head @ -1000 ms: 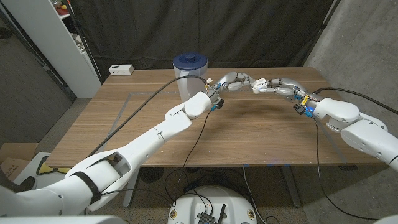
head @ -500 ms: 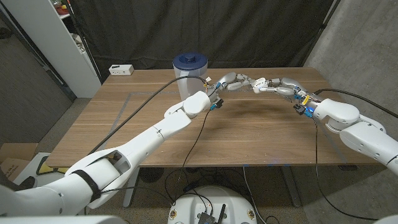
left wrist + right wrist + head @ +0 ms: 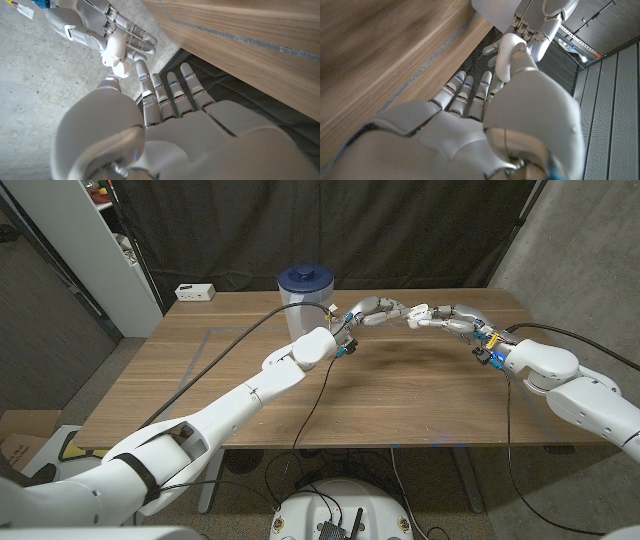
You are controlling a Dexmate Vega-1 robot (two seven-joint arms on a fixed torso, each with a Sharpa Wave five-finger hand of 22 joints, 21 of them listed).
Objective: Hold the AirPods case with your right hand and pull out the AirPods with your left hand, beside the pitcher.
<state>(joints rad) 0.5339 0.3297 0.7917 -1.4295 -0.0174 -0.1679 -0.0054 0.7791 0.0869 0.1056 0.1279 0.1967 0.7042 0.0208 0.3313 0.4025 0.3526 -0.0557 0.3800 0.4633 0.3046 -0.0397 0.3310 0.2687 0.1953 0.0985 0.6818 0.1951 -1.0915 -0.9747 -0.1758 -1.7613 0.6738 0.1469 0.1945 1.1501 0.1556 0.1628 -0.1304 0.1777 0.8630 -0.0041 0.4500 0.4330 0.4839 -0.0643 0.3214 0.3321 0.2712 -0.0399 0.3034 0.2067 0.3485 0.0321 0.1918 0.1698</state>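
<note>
The clear pitcher (image 3: 303, 308) with a blue lid stands at the table's back middle. Just right of it, above the table, my two hands meet. My right hand (image 3: 447, 317) grips a small white rounded AirPods case (image 3: 116, 49) in its curled fingers. My left hand (image 3: 374, 310) reaches it from the pitcher's side with its fingers stretched out. Its thumb tip (image 3: 111, 81) and one fingertip (image 3: 140, 67) sit on either side of the case's lower end. Whether an AirPod is pinched between them is hidden. In the right wrist view my right hand's thumb (image 3: 509, 50) points at the left hand (image 3: 540, 20).
A small white box (image 3: 195, 292) lies at the table's back left corner. A white shelf unit (image 3: 110, 250) stands left of the table. Black cables trail from both arms over the wooden table (image 3: 230, 380). A dark curtain hangs behind.
</note>
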